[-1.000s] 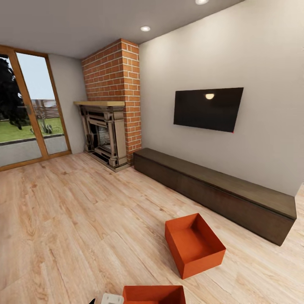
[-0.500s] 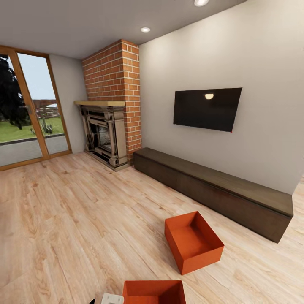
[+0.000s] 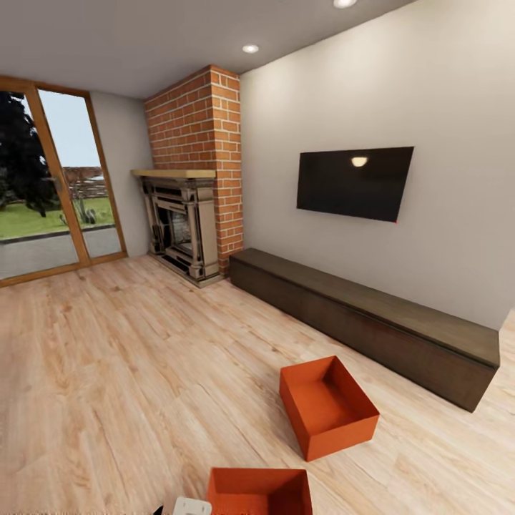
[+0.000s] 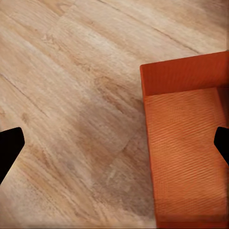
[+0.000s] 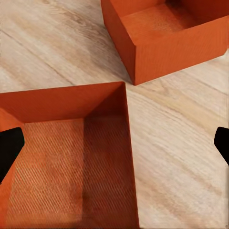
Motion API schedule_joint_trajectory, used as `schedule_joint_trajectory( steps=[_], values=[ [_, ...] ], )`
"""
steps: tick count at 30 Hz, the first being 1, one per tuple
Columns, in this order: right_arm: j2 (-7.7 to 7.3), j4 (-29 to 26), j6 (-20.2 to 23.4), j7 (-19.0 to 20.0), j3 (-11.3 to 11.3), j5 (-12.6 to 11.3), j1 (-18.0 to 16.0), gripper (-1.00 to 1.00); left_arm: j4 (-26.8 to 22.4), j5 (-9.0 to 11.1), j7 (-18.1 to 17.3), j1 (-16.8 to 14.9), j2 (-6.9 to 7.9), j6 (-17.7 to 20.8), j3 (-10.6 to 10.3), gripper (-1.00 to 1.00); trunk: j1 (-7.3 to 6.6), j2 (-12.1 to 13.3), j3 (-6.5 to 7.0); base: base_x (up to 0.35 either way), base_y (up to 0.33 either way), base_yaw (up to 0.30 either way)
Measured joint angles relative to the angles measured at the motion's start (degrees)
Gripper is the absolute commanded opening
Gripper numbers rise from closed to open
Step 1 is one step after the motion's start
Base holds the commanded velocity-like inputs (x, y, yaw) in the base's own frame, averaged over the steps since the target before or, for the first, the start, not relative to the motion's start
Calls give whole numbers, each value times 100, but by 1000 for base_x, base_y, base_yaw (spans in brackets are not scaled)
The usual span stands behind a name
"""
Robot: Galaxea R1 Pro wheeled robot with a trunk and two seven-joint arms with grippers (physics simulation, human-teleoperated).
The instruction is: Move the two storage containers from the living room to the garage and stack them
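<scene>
You face the living room: a red brick fireplace [image 3: 192, 207] stands in the far corner, glass doors [image 3: 43, 186] open onto a lawn at far left, and a black wall TV [image 3: 354, 182] hangs above a long dark low cabinet [image 3: 365, 322] running along the right wall. The light wood plank floor [image 3: 107, 372] spreads between them, with nothing lying between you and the two storage containers.

The farther container [image 3: 327, 406] sits on the planks right of centre, turned at an angle, apart from the cabinet behind it. The nearer container [image 3: 259, 492] lies at the near edge of your head view, just right of a pale piece of the robot.

Through the left wrist camera, your left gripper [image 4: 114, 143] shows two dark fingers [image 4: 9, 148] spread wide; one fingertip is over bare planks, the other over the nearer container's [image 4: 186, 152] open inside, its wall standing between them. Your right gripper [image 5: 114, 143] is likewise spread wide, one of its fingers [image 5: 9, 148] over the nearer container [image 5: 67, 162], the other over planks. The farther container [image 5: 167, 33] rests just beyond, a strip of floor between the two boxes. Neither pair of fingers grips anything.
</scene>
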Motion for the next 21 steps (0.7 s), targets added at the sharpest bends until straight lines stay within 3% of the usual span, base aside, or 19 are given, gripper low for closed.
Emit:
schedule_joint_trajectory(
  steps=[14, 21],
  values=[
    [0, -1, -7, 0, -5, 0, 0, 100, 1, 0, 0, -4, -1, 0, 2, 100, 0, 0, -37, -1, -124, 48],
    [0, -1, -14, 1, 1, 0, 1, 100, 1, 0, -13, -1, -1, -4, 3, 100, 0, 0, -38, 0, -33, 2]
  ],
)
